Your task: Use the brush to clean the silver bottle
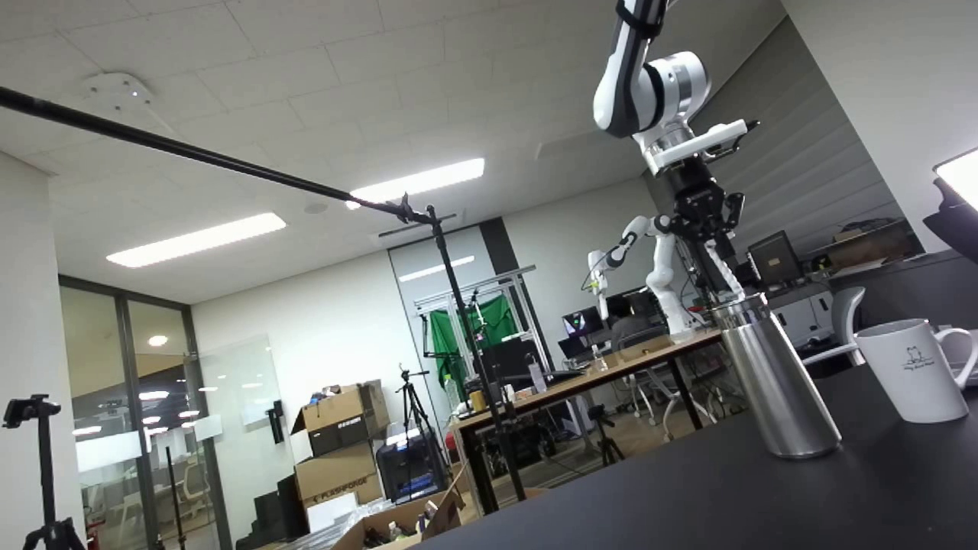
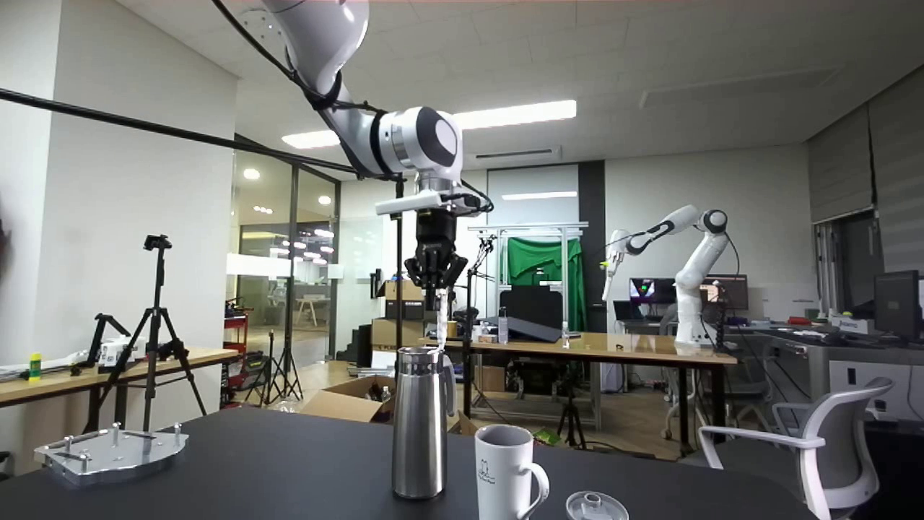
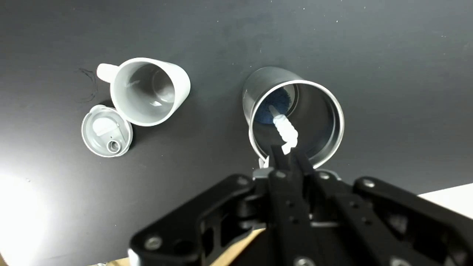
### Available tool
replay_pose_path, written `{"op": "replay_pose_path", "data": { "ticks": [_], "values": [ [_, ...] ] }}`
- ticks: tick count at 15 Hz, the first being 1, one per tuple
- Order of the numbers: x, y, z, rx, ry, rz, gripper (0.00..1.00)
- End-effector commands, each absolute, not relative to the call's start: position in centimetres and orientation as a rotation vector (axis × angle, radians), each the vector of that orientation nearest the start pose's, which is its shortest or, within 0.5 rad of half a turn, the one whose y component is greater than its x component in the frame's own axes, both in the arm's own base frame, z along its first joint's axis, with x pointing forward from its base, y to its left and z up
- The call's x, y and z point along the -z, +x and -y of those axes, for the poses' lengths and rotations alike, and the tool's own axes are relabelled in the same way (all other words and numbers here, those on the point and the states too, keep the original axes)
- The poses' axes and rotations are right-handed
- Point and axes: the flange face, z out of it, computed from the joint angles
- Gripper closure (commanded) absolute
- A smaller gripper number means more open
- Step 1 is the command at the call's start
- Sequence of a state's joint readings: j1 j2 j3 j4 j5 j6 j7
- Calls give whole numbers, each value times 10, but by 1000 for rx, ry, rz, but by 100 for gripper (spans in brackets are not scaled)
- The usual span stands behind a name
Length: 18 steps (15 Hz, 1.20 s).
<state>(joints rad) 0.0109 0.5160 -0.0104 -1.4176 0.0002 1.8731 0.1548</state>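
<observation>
pincer: clamped on brush | bristles: inside silver bottle | nearby: mug, lid

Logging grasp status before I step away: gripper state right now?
Gripper: closed, holding the white-handled bottle brush, whose blue bristles are inside the silver bottle.

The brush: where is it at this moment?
In the wrist view, just right of centre, the brush is head-down in the silver bottle, held at its upper end by the tool; the white mug stands to the left.
</observation>
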Motion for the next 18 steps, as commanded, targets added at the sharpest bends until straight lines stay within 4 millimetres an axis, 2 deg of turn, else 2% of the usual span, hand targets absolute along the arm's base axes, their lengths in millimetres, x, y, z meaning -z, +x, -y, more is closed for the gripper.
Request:
{"op": "replay_pose_path", "data": {
  "ticks": [1,9,10,14,18],
  "values": [
    [-398,694,-1,-118,-3164,-284,59],
    [-394,697,4,-100,-3154,-280,5],
    [-394,697,2,-108,-3150,-269,1],
    [-392,697,-13,-147,-3151,-12,0],
    [-391,697,-32,-124,-3159,-75,1]
  ]
}}
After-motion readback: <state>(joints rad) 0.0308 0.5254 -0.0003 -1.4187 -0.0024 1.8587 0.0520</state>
